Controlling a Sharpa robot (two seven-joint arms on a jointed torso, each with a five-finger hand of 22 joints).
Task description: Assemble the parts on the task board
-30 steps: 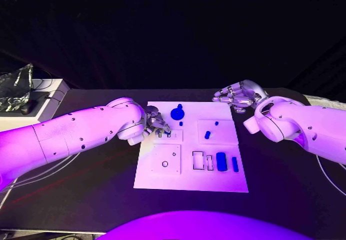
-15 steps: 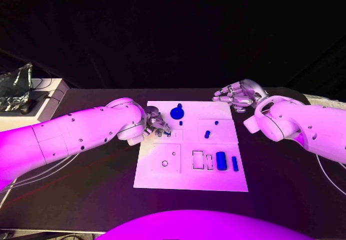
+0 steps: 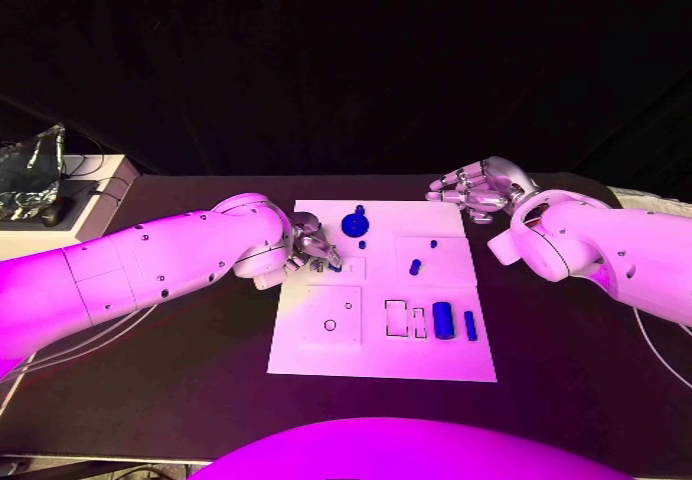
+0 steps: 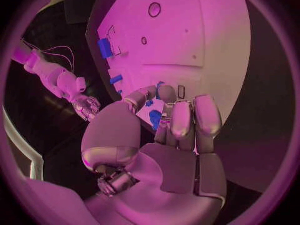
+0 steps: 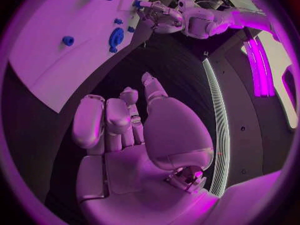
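Note:
The white task board (image 3: 378, 350) lies mid-table. On it are a round blue part (image 3: 355, 225), a blue peg (image 3: 414, 268), a blue block (image 3: 443, 321) and a slim blue bar (image 3: 470, 326). My left hand (image 3: 315, 250) hovers over the board's left edge and pinches a small blue part (image 4: 155, 119) between thumb and fingers. The right wrist view shows that hand (image 5: 159, 16) with the blue piece (image 5: 136, 4) at its tips. My right hand (image 3: 476, 190) hangs beyond the board's far right corner, fingers loosely bent, holding nothing (image 5: 125, 130).
A white box (image 3: 87, 200) with crinkled foil (image 3: 29, 170) stands at the table's back left. Cables trail along the left edge (image 3: 87, 345) and at the right (image 3: 656, 340). Empty recess outlines (image 3: 332, 318) mark the board's near half.

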